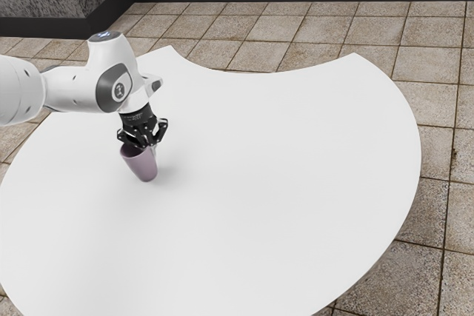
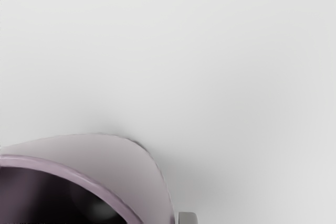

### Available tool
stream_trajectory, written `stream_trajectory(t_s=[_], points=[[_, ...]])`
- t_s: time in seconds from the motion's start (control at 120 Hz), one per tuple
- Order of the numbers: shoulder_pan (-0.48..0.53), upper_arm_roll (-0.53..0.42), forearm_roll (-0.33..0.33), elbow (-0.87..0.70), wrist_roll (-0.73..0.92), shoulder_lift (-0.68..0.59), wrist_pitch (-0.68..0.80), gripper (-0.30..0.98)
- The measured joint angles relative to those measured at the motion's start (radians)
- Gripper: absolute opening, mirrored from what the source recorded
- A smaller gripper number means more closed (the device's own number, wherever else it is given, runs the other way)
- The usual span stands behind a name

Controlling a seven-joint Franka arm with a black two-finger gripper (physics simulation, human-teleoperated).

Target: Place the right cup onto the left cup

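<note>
mauve cup, plain white table, black gripper, beige tiled floor

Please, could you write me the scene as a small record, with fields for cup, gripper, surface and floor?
cup: mauve, tapering to a narrower base, mouth up, dark inside
gripper: black, at the cup's rim
grasp: cannot tell
surface: white table with a curved edge, under the cup
cup base touching table: cannot tell
second cup nested inside: cannot tell
floor: beige tiles
</note>
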Motion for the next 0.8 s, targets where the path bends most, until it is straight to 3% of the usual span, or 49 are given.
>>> stream_trajectory(t_s=[0.267, 0.533, 0.8], points=[[0.0, 0.001, 0.013, 0.03, -0.009, -0.024, -0.039, -0.09], [0.052, 0.015, 0.055, 0.343, -0.004, 0.025, -0.212, -0.1], [0.158, -0.041, 0.062, 0.677, 0.024, 0.24, -0.325, -0.1]])
